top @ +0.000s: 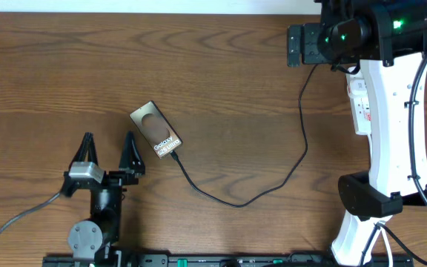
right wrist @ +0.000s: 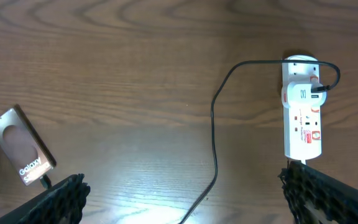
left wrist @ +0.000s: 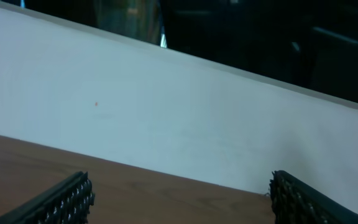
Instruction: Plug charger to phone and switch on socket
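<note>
Looking down from overhead, I see a brown wooden table (top: 50, 59) with both of my arms over it; the left gripper (top: 109, 142) sits near the lower left, its two black fingers spread wide with nothing between them; its wrist camera shows only those fingertips (left wrist: 73, 196), a strip of table and a white wall (left wrist: 166, 118) beyond; the phone (top: 155, 131) lies flat and slanted just beside that gripper, toward the middle of the table, its brownish oval and white lettering facing up; the charger (top: 236, 202), a thin black cable, meets the phone's lower short edge, though I cannot tell how far its tip is seated; from there it curves across the table and climbs to the socket (right wrist: 302, 118), a white power strip with red marks on the right side, where its plug end reaches a white block on the strip; the right gripper (right wrist: 182, 179) hangs above the table, jaws wide and empty, with the socket just ahead of its right finger.
</note>
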Action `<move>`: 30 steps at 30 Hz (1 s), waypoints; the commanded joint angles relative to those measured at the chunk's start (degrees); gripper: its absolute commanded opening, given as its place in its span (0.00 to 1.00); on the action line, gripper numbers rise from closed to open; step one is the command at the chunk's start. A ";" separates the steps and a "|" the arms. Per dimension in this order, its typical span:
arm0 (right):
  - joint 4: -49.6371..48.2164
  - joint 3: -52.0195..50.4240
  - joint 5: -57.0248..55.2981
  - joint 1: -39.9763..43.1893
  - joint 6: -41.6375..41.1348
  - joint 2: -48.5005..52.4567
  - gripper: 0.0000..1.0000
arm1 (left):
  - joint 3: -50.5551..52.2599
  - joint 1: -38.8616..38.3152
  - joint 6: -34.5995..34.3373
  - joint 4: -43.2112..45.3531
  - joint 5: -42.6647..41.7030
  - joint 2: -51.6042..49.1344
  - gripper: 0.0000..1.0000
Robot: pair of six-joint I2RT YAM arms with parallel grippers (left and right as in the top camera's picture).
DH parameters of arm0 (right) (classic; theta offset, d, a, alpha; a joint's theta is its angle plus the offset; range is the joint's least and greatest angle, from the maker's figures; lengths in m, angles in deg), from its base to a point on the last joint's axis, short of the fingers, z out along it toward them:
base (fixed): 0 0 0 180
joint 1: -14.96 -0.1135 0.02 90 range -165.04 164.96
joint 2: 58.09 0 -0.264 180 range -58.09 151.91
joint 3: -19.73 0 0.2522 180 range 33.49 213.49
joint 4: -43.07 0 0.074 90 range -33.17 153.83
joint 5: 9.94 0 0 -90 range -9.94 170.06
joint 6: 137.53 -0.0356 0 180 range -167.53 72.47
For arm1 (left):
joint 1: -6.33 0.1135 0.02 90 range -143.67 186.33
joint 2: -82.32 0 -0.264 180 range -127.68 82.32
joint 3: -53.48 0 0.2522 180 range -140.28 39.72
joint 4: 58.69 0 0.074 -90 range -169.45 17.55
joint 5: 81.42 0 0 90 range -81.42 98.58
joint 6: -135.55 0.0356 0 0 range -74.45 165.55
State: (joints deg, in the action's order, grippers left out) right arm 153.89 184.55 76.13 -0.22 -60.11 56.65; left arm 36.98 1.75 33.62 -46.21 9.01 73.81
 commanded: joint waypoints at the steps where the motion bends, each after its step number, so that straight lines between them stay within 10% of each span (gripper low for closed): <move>1: 0.07 0.31 -0.63 -0.35 -0.48 0.17 0.99 | 2.03 1.14 0.79 0.55 1.79 5.55 0.86; 20: 0.07 0.31 -0.63 -0.35 -0.48 0.17 0.99 | 2.51 2.32 0.70 -30.40 -0.61 8.44 0.86; 30: 0.07 0.31 -0.63 -0.35 -0.48 0.17 0.99 | 2.51 2.32 0.72 -30.47 -0.63 8.44 0.86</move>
State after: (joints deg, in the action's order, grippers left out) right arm 153.89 184.55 76.13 -0.22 -60.13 56.65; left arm 38.90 3.72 33.62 -73.71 7.81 81.70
